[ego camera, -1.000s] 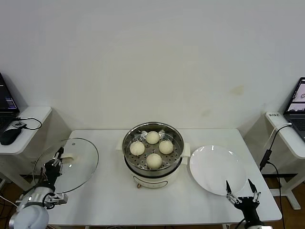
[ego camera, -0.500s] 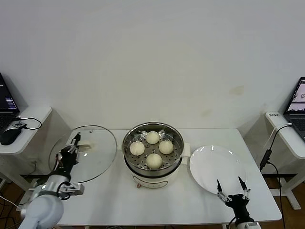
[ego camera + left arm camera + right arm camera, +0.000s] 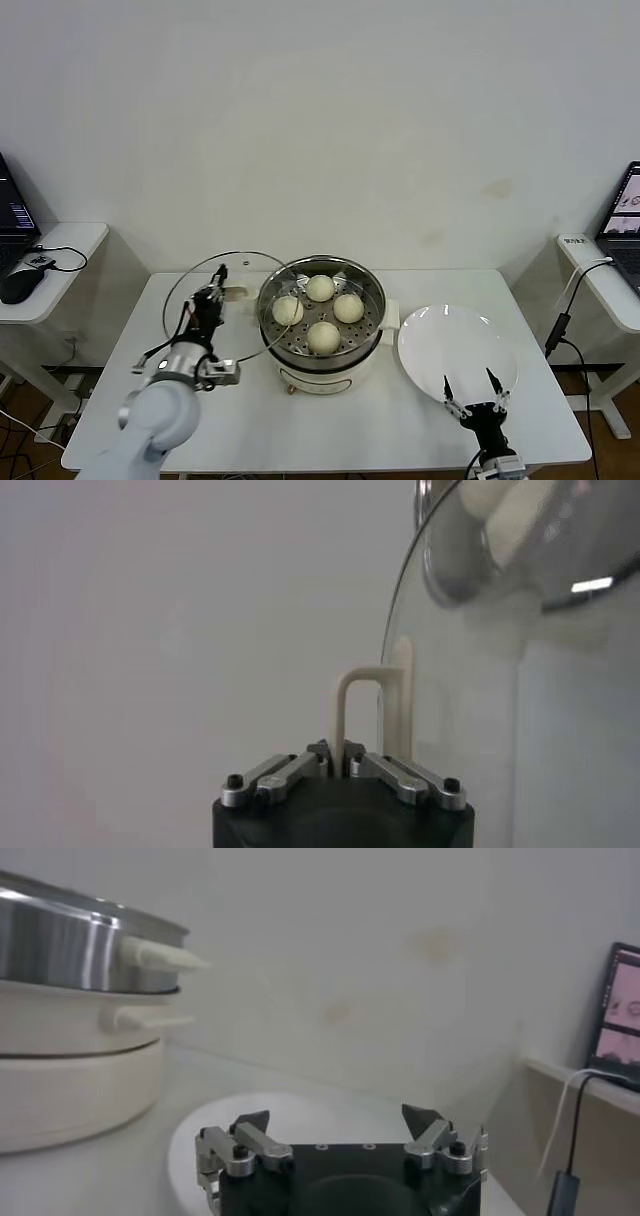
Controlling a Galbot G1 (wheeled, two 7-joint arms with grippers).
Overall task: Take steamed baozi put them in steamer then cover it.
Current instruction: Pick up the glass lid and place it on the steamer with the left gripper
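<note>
Four cream-white baozi [image 3: 321, 311] lie on the perforated tray in the steel steamer [image 3: 374, 296] at the table's middle. My left gripper [image 3: 213, 289] is shut on the cream bar handle [image 3: 345, 712] of the glass cover [image 3: 205, 310]. It holds the cover tilted in the air, and the cover's right edge overlaps the steamer's left rim. In the left wrist view the cover's glass [image 3: 470, 690] stands close beside the handle. My right gripper [image 3: 470, 390] is open and empty, low over the front edge of the white plate [image 3: 455, 345].
The white plate is empty, right of the steamer. The steamer's side [image 3: 70, 948] shows in the right wrist view on its white base [image 3: 60, 1088]. Side desks with laptops stand at the far left [image 3: 40, 250] and far right [image 3: 610, 280].
My left gripper has carried the cover right and away from me, from off the table's left edge to the steamer's left rim. My right gripper has shifted a little left.
</note>
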